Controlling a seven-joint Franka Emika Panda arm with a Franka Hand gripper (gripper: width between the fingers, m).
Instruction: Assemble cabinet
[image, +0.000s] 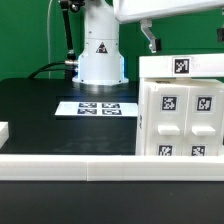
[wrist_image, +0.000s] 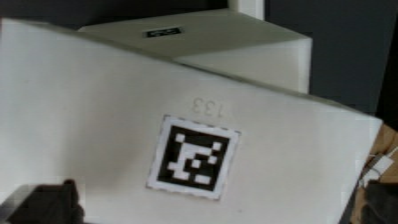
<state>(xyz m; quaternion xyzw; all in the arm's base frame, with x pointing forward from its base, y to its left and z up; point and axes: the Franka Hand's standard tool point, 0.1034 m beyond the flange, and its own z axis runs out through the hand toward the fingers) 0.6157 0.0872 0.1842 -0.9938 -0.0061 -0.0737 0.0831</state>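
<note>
The cabinet (image: 180, 120) is a big white box standing at the exterior view's right, with several black-and-white tags on its front panels and one tag on its top panel (image: 182, 66). My gripper (image: 184, 44) hangs just above that top panel, and its dark finger (image: 151, 40) shows clearly. In the wrist view the cabinet's white surface (wrist_image: 160, 110) fills the picture, with one large tag (wrist_image: 196, 155) on it. My gripper (wrist_image: 206, 190) is open, with the fingertips (wrist_image: 36, 205) far apart above the tagged surface and nothing held.
The marker board (image: 98, 107) lies flat on the black table in front of the robot base (image: 100, 55). A long white rail (image: 70, 166) edges the table's front. A small white piece (image: 3, 130) shows at the exterior view's left edge.
</note>
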